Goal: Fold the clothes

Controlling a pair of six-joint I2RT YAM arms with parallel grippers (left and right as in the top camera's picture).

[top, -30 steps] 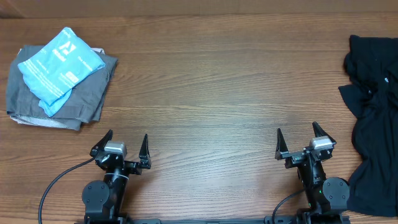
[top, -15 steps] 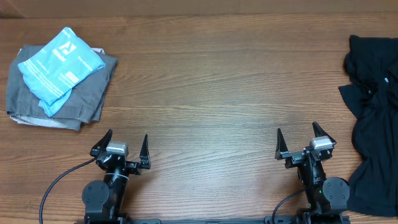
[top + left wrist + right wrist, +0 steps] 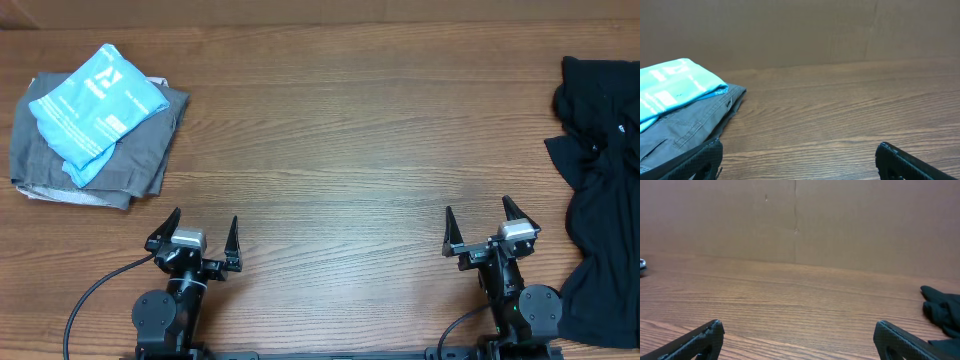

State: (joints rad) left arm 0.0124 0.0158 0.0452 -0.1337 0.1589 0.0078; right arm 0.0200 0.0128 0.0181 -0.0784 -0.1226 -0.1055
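Note:
The clothes, a light blue T-shirt [image 3: 95, 97] with small white lettering, lie folded on a folded grey garment [image 3: 135, 150] at the table's far left. In the left wrist view the T-shirt [image 3: 670, 90] and the grey garment [image 3: 690, 125] appear at the left, beyond the fingers. My left gripper [image 3: 204, 218] [image 3: 799, 147] stands open near the front edge over bare wood, well short of that stack. My right gripper [image 3: 478, 208] [image 3: 798, 325] is open too, with nothing between its fingers.
A crumpled black garment [image 3: 600, 190] sprawls along the right edge of the table, close to the right arm's base; a corner of that black garment [image 3: 942, 307] shows in the right wrist view. A brown wall [image 3: 795, 220] backs the wooden table [image 3: 340, 130].

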